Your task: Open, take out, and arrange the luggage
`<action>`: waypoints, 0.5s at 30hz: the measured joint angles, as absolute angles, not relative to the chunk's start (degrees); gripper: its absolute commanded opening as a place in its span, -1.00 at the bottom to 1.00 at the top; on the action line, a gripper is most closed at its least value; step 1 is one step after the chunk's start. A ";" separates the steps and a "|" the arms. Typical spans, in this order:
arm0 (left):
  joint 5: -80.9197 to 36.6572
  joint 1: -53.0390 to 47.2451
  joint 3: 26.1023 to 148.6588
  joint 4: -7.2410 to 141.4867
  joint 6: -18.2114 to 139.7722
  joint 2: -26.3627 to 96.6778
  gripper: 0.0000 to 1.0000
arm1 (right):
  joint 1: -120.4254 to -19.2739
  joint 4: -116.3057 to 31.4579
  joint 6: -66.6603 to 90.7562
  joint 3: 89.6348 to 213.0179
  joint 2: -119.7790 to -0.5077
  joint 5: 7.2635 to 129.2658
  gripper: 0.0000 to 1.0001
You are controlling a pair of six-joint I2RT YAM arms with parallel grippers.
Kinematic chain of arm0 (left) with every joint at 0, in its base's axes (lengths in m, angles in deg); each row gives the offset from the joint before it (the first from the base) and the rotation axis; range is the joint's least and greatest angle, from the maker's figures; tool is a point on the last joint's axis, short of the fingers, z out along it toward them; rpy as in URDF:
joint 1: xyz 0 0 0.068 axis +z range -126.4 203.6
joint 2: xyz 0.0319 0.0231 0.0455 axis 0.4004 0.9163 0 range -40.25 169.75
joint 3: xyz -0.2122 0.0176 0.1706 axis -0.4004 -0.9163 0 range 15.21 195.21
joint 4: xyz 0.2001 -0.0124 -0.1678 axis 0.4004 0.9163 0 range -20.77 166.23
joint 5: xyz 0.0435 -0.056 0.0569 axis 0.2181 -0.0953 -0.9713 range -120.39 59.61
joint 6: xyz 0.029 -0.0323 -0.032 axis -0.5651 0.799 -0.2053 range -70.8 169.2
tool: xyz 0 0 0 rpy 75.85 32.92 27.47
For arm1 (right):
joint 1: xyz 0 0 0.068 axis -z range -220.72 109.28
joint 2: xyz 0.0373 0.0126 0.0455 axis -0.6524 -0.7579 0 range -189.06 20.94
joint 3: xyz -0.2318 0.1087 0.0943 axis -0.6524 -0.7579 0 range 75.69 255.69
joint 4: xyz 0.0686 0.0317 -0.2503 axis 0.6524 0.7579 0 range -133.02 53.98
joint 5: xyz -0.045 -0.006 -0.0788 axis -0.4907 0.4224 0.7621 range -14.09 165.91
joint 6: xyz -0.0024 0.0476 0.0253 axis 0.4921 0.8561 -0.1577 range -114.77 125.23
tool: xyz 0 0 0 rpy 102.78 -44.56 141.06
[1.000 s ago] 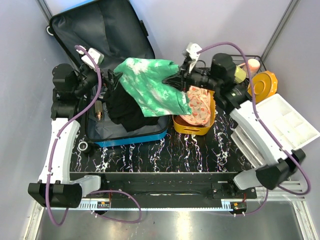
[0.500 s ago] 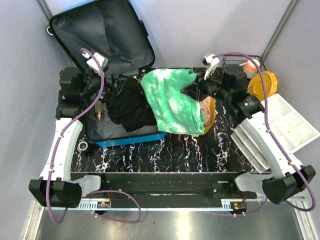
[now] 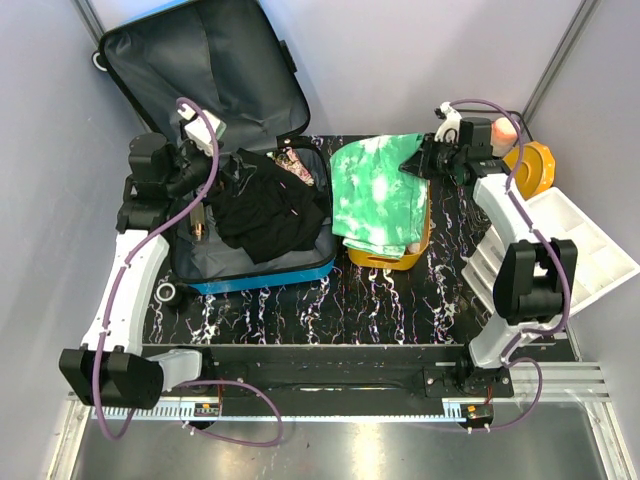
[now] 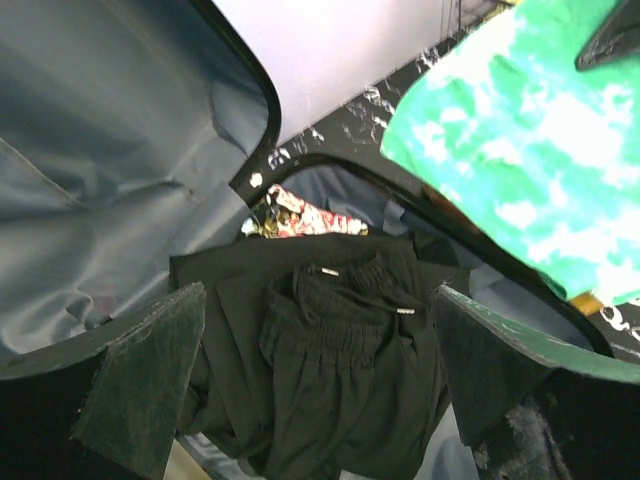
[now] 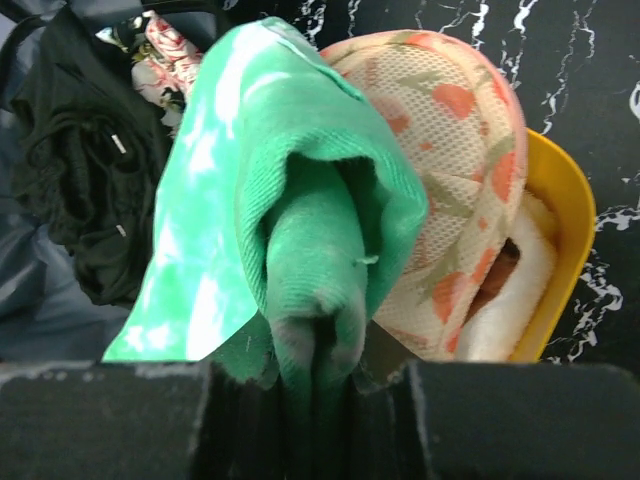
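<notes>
Two pincers: left pincer (image 4: 320,378) agape, empty above the luggage (image 3: 200,70); right pincer (image 5: 310,400) tight on green cloth (image 5: 235,200) over orange basket (image 5: 565,215).

Looks like a robotics lab booth to me: plain pale partition walls (image 3: 400,60) on metal posts (image 3: 555,55), a black marbled surface (image 3: 330,310), and a cabled left arm (image 3: 125,275) and right arm (image 3: 495,200) bolted to a metal rail (image 3: 330,408).

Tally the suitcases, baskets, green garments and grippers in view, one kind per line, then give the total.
suitcase: 1
basket: 1
green garment: 1
grippers: 2 (left gripper, right gripper)
Total: 5
</notes>
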State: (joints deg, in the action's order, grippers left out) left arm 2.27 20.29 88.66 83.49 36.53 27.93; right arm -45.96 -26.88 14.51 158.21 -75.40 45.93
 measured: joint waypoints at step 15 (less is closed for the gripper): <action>-3.61 21.21 91.24 102.94 30.35 45.66 0.98 | -42.66 -24.67 4.48 172.38 -81.30 46.28 0.90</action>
